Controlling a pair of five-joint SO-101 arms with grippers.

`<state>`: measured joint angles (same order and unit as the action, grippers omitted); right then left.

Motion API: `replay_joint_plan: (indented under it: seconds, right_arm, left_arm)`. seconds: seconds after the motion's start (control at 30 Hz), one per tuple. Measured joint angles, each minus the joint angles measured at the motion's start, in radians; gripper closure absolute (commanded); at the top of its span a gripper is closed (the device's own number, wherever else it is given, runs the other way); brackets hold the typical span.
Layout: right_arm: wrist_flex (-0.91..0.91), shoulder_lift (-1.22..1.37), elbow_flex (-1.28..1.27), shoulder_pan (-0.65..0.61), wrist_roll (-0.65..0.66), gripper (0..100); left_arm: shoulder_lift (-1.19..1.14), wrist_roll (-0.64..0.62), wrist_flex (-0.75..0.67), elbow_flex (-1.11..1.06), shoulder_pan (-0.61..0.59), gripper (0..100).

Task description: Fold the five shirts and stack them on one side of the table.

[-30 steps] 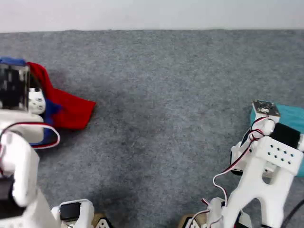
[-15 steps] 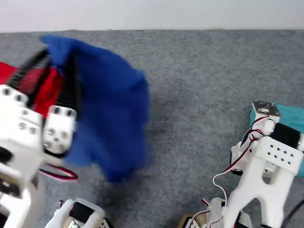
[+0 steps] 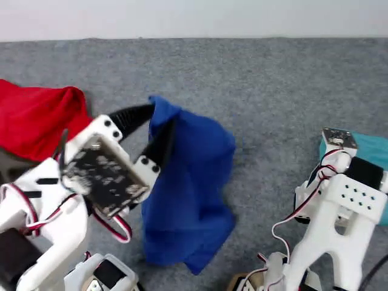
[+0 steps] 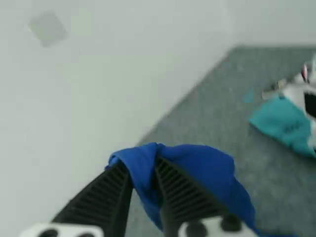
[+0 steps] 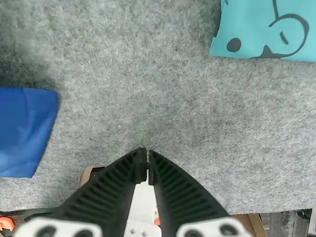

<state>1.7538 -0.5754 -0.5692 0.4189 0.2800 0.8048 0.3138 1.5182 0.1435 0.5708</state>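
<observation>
The high view looks steeply down over the grey surface point(image 3: 273, 91) from the arms' side, far enough off to take in both arms at the lower edge of the frame and a strip of pale wall point(image 3: 194, 18) along the top; the left wrist view sits just behind the left gripper point(image 4: 140, 167), raised and facing out toward that wall; the right wrist view sits behind the right gripper point(image 5: 147, 154), close above the surface, facing straight down. All three share the blue shirt point(image 3: 188, 194) and the teal shirt point(image 3: 371, 151).
</observation>
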Motion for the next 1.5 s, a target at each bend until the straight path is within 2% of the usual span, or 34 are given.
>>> replay_joint_plan:
  seconds: [0.13, 0.2, 0.4, 0.53, 0.67, 0.73, 0.83, 0.97, 1.07, 1.2, 1.3, 1.5]
  right_arm:
    - [0.000, 0.000, 0.000, 0.000, 0.000, 99.0]
    - [0.000, 0.000, 0.000, 0.000, 0.000, 99.0]
    - [0.000, 0.000, 0.000, 0.000, 0.000, 99.0]
    - [0.000, 0.000, 0.000, 0.000, 0.000, 99.0]
    - [0.000, 0.000, 0.000, 0.000, 0.000, 99.0]
    - [0.000, 0.000, 0.000, 0.000, 0.000, 99.0]
    - [0.000, 0.000, 0.000, 0.000, 0.000, 99.0]
    - [0.000, 0.000, 0.000, 0.000, 0.000, 99.0]
    - [0.000, 0.000, 0.000, -0.005, 0.000, 99.0]
    - [0.000, 0.000, 0.000, -0.074, 0.000, 99.0]
    - [0.000, 0.000, 0.000, -0.166, 0.000, 99.0]
    - [0.000, 0.000, 0.000, -0.359, 0.000, 98.7]
  left_arm:
    - [0.000, 0.041, 0.143, 0.000, -0.008, 98]
    - [-0.002, 0.051, 0.176, 0.000, -0.052, 98]
    - [0.003, 0.054, 0.112, -0.143, -0.247, 98]
    - [-0.011, 0.051, 0.002, -0.272, -0.287, 98]
    - [-0.014, -0.037, -0.144, -0.339, -0.290, 98]
    - [-0.014, -0.066, -0.207, -0.350, -0.261, 92]
    - [-0.014, -0.078, -0.232, -0.350, -0.178, 83]
    - [-0.014, -0.084, -0.232, -0.350, -0.071, 83]
    - [-0.014, -0.084, -0.229, -0.350, -0.058, 83]
    - [-0.014, -0.084, -0.224, -0.350, -0.072, 83]
    - [-0.014, -0.084, -0.224, -0.350, -0.126, 83]
    - [-0.014, -0.084, -0.199, -0.381, -0.371, 83]
